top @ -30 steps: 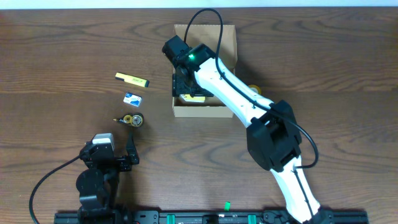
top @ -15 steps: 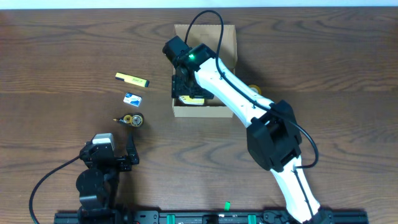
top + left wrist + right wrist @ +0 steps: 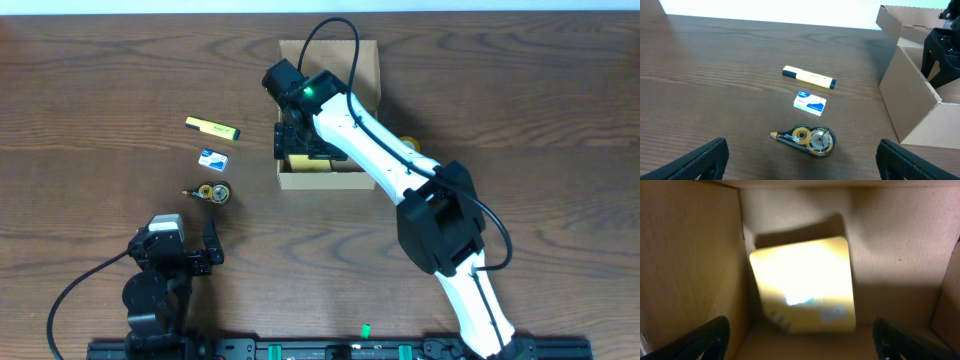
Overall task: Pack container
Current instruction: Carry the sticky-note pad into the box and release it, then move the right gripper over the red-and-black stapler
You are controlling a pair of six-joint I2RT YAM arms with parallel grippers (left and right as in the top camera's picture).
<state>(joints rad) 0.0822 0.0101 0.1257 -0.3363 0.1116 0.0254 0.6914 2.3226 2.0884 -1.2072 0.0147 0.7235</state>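
Observation:
The tan cardboard container [image 3: 320, 180] stands open at the table's middle back, its flap lid folded away. My right gripper [image 3: 300, 140] reaches down inside it and is open. In the right wrist view its fingers [image 3: 705, 337] stand wide apart above a yellow square pad [image 3: 802, 285], which lies flat on the container floor [image 3: 890, 250] against the left wall, touched by neither finger. My left gripper [image 3: 180, 245] rests open near the front left of the table, well away from the container [image 3: 920, 100], with nothing between its fingers.
Left of the container lie a yellow highlighter [image 3: 808, 78], a small blue-and-white packet [image 3: 810, 103] and a correction tape roller [image 3: 807, 138]. A yellow object [image 3: 410, 143] peeks out behind the right arm, to the right of the container.
My right gripper's jaws have spread wider inside the container, and the yellow pad now lies free on the floor. The left arm has not moved.

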